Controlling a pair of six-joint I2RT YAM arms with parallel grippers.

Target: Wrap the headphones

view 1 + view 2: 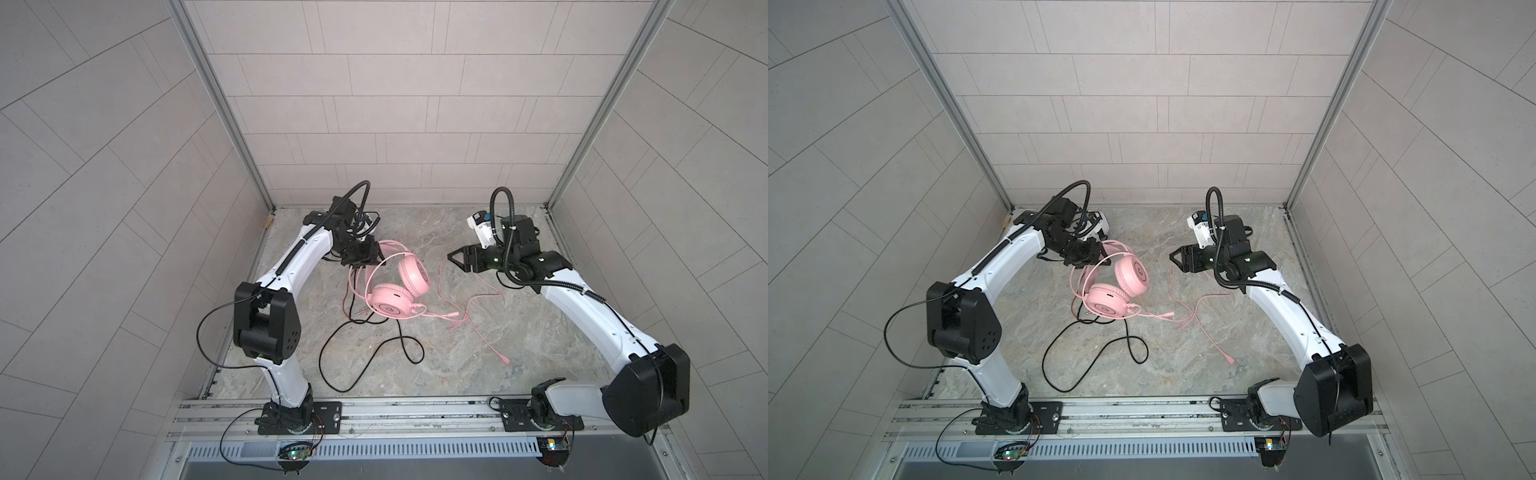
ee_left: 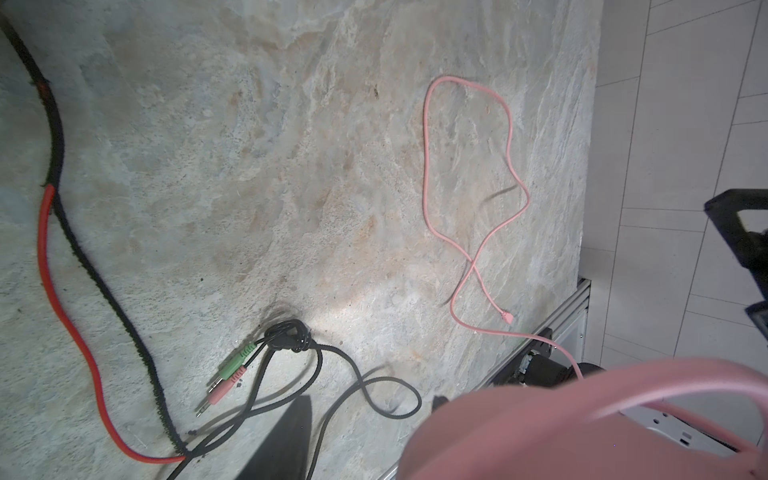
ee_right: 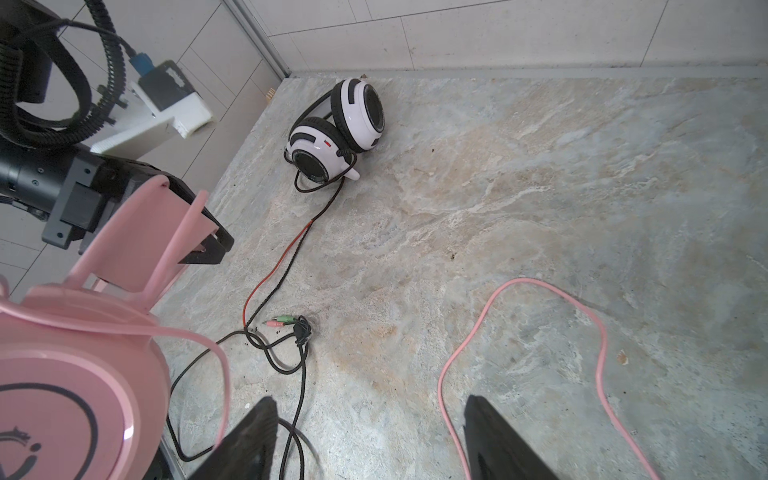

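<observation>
The left gripper is clamping the headband of the pink headset; whether its earcups are touching the tabletop is hard to make out. Beside that headset, the right gripper is hovering with jaws spread wide, holding nothing. The pink cable is trailing loose from the headset beneath it. Behind the pink headset, the white-and-black headset is lying near the corner, hidden by the left arm in both top views. Its black cable is looping in front.
</observation>
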